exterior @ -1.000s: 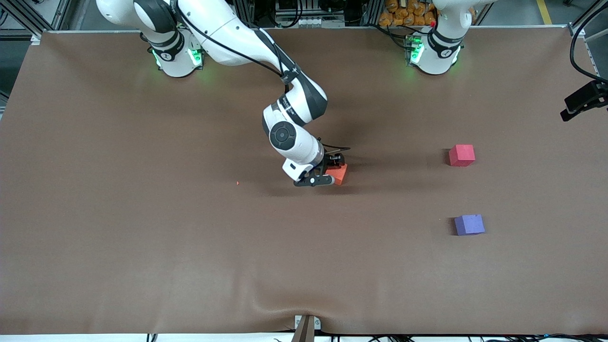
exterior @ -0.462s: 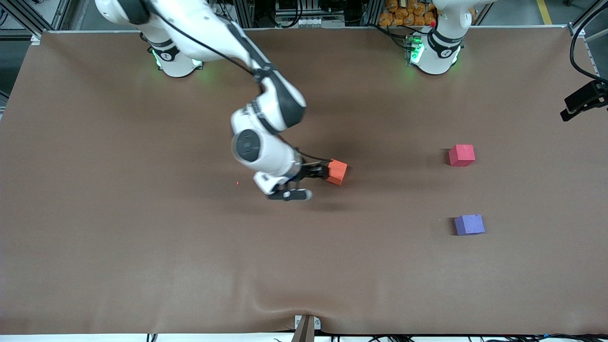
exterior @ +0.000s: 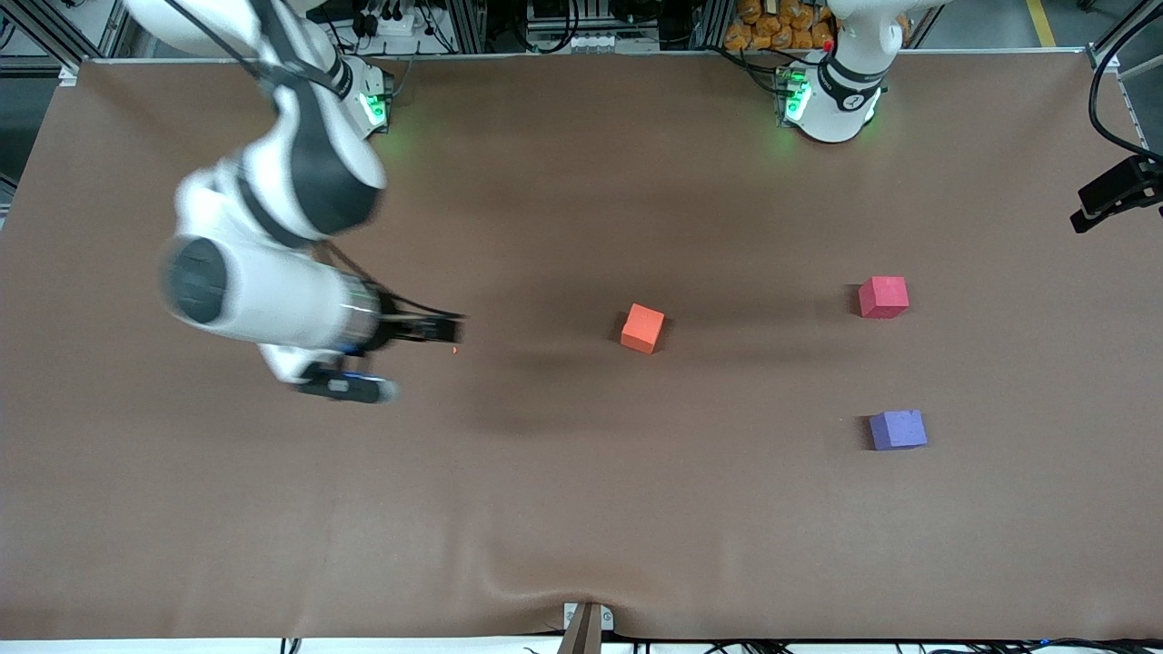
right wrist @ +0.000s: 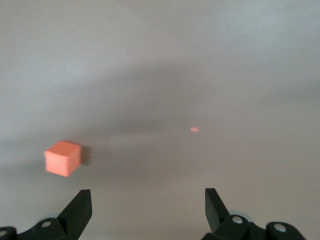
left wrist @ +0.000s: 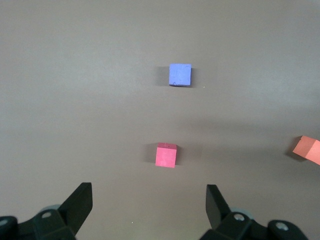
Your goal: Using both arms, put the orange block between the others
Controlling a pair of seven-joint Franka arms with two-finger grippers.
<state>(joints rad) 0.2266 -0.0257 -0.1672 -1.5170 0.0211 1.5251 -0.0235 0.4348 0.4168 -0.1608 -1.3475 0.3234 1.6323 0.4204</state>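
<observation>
The orange block point(exterior: 642, 328) point(right wrist: 62, 157) point(left wrist: 307, 149) lies alone on the brown table near its middle. The red-pink cube point(exterior: 883, 297) point(left wrist: 166, 155) and the purple cube point(exterior: 898, 430) point(left wrist: 180, 75) lie toward the left arm's end, the purple one nearer the front camera, with a bare gap between them. My right gripper point(exterior: 454, 329) point(right wrist: 147, 210) is open and empty in the air, well away from the orange block toward the right arm's end. My left gripper point(left wrist: 149, 202) is open and empty, high above the two cubes; the left arm waits.
A tiny orange crumb point(exterior: 454, 350) point(right wrist: 194, 129) lies on the cloth under the right gripper. My black left gripper juts in at the left arm's end. The table cloth point(exterior: 581, 509) has a wrinkle at the near edge by a clamp point(exterior: 586, 625).
The right gripper opened and let go of the orange block, then swung away toward the right arm's end. The block stayed where it was. The two other cubes have not moved.
</observation>
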